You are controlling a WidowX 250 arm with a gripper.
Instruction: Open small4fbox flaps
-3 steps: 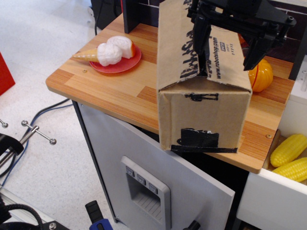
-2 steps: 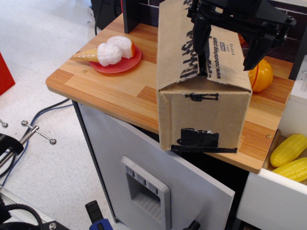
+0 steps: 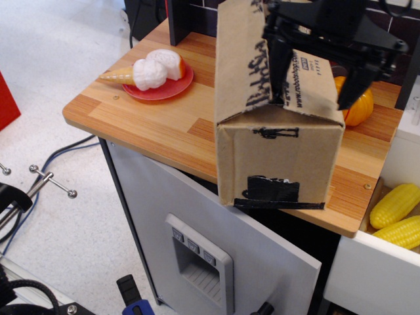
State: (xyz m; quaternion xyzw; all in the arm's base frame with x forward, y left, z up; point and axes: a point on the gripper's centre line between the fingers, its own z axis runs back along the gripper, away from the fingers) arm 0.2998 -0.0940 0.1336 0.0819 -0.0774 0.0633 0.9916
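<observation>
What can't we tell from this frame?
Single view, observation.image:
- Gripper: fingers spread over the box, but contact with the flaps is unclear.
- Box's far end: cut off by the top edge.
- Orange toy: mostly behind box and gripper.
- Flap print: too small to read fully.

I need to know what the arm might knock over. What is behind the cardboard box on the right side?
An orange pumpkin-like toy sits on the wooden counter behind the box. The box and the gripper hide its left part. Anything directly behind the box is covered.

Single view: high front-left, angled down on counter [image 3: 151, 125], close.
</observation>
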